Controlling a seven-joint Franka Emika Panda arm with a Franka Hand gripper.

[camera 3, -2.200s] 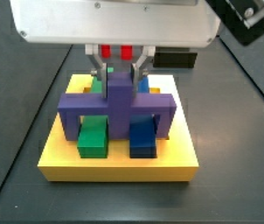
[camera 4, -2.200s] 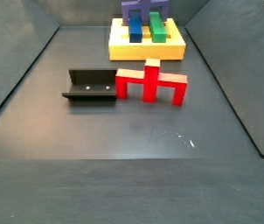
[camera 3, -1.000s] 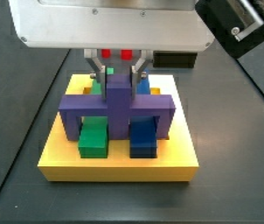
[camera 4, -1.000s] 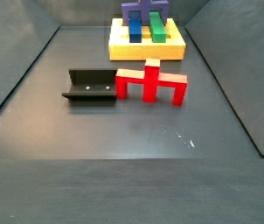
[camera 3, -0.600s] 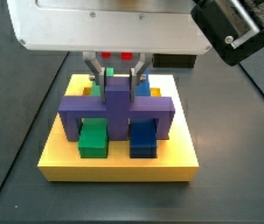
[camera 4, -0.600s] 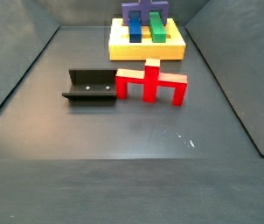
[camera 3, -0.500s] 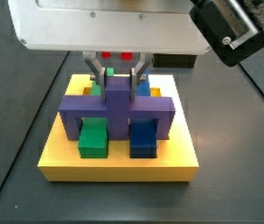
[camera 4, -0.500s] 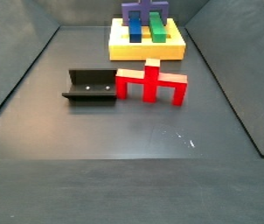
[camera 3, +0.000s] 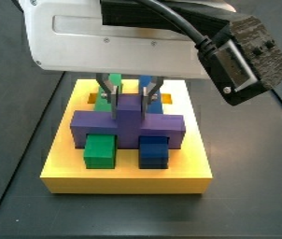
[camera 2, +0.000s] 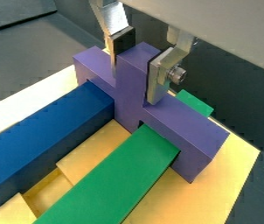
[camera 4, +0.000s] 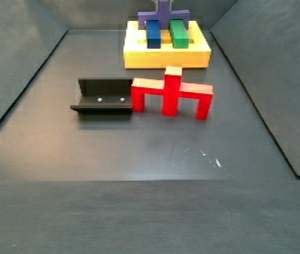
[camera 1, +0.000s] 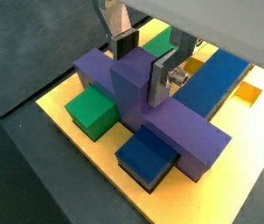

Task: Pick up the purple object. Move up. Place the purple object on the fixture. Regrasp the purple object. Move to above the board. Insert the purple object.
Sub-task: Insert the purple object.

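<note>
tool (camera 2: 142,54) clamped on purple object (camera 1: 146,109) | seated on board (camera 3: 126,175) | no writing legible

the purple object (camera 1: 158,109) sat crosswise on the yellow board (camera 3: 126,177), stub up between the pincer (camera 2: 142,59) fingers; the black fixture (camera 4: 103,97) stood apart.

Red pronged piece (camera 4: 173,93) stands upright on the dark floor mat (camera 4: 153,159), mid-frame in a side view, prongs down. Green bar (camera 3: 99,148) and blue bar (camera 3: 152,149) lie side by side, parallel, green on the right, blue on the left in that side view. Both wrist views show them too: green (camera 2: 111,179), blue (camera 1: 216,83). Small pale scuff (camera 4: 213,157) on the mat, lower right of the red piece.
</note>
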